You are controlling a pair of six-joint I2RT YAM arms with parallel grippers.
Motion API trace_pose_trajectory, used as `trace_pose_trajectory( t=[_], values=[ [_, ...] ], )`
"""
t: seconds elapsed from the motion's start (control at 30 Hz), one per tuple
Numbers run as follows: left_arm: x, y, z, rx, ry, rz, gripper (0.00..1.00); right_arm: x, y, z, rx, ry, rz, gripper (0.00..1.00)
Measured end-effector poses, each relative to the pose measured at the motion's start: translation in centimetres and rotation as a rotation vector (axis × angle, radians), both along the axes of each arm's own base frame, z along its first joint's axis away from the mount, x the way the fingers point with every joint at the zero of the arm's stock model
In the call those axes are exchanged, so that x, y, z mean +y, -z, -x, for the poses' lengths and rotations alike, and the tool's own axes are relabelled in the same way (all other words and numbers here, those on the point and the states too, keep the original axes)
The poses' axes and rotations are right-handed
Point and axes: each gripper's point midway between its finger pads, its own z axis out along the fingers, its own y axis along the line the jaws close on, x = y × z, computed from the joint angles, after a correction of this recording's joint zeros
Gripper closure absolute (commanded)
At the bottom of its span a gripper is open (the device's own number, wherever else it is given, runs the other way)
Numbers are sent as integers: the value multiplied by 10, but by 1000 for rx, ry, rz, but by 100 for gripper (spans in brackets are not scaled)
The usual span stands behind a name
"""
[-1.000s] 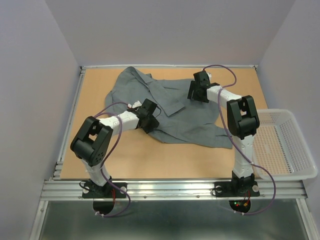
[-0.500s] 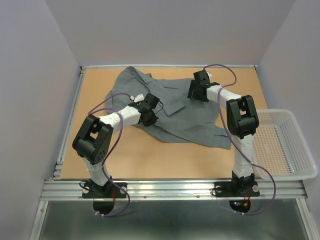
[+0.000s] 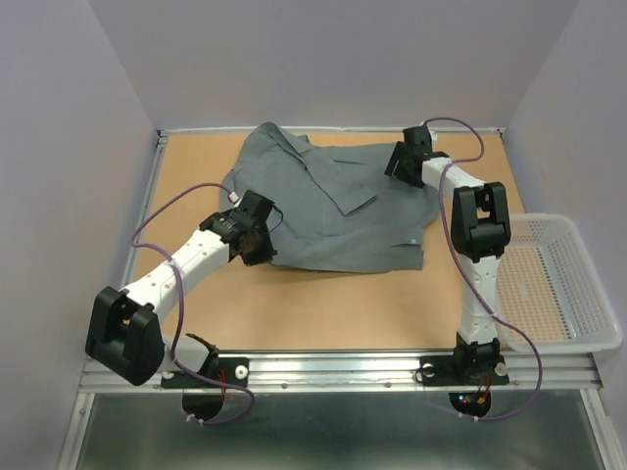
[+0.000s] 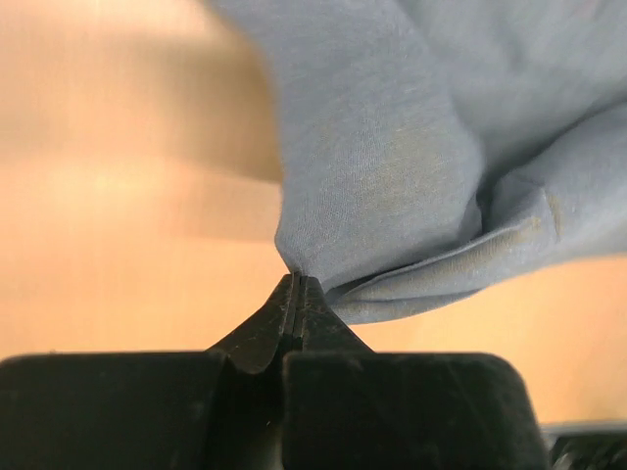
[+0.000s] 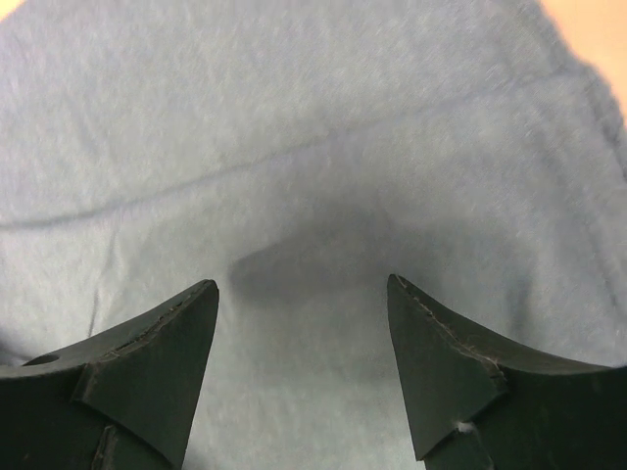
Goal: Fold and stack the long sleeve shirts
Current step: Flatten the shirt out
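Note:
One grey long sleeve shirt (image 3: 338,211) lies rumpled across the middle and back of the table, collar toward the back. My left gripper (image 3: 259,251) is at the shirt's near-left edge. In the left wrist view its jaws (image 4: 297,280) are shut on a fold of the cloth (image 4: 392,176), which is lifted a little off the table. My right gripper (image 3: 402,164) hovers over the shirt's back-right part. In the right wrist view it (image 5: 301,284) stands open, with flat grey cloth (image 5: 313,137) below and nothing between the fingers.
A white mesh basket (image 3: 573,294) sits off the table's right edge. Bare orange tabletop (image 3: 323,308) runs along the front, ending in a metal rail. The walls stand close at the left, back and right.
My left gripper has shut on the shirt's edge and swung left, dragging that side with it. My right gripper has moved toward the back right. The shirt lies more spread out.

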Motion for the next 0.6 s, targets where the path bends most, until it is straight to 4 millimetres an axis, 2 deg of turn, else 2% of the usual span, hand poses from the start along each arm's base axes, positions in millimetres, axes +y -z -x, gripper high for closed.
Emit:
trace_pose_trajectory(
  t=[0.1, 0.23, 0.3, 0.37, 0.4, 0.5, 0.53, 0.6],
  values=[
    [12, 10, 38, 105, 59, 2, 100, -12, -1, -11, -13, 23, 2, 25],
    [20, 14, 74, 184, 114, 16, 99, -17, -2, -16, -17, 31, 5, 25],
    [25, 9, 86, 198, 132, 21, 98, -19, -2, -15, -15, 32, 11, 25],
    [30, 3, 96, 204, 142, 25, 91, -20, -1, -15, -13, 30, 22, 25],
    [35, 0, 102, 208, 149, 24, 76, -21, -1, -15, -11, 28, 27, 24],
    [43, -5, 112, 222, 158, 22, 49, -22, -1, -13, -4, 18, 42, 24],
    [45, -6, 118, 235, 164, 25, 33, -21, -1, -12, -2, 13, 44, 24],
    [47, -6, 123, 249, 182, 28, 22, -22, -3, -10, 5, 6, 48, 24]
  ],
)
